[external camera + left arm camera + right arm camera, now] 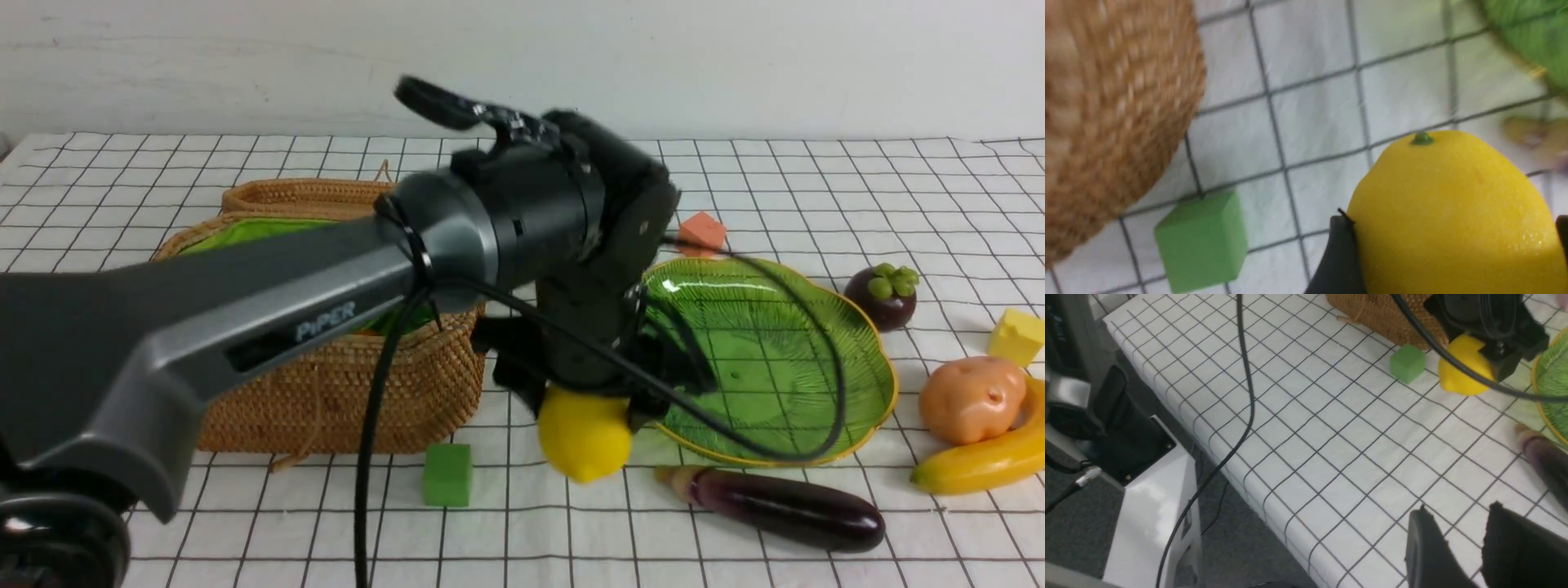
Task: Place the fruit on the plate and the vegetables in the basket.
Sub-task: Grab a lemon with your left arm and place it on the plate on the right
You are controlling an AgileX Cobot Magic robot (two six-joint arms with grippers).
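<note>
The left gripper (1449, 241) is clamping the yellow lemon (584, 437) just beside the near-left rim of the green plate (775, 327). "PiPER" is showing on the left arm (245, 327). The right gripper (1468, 539) is hovering part-open and empty, apart from the plate.

I read this as a robot lab setup: bare white wall (735, 57), grid-printed cloth (816, 180) as work surface, green foam cube (447, 474), toy eggplant (784, 506), white equipment stand (1151, 506) on grey floor (1241, 555)

We see bright, even light and soft shadows. Glare marks the plate (671, 287). Up close, the basket (1106, 102) blurs.
</note>
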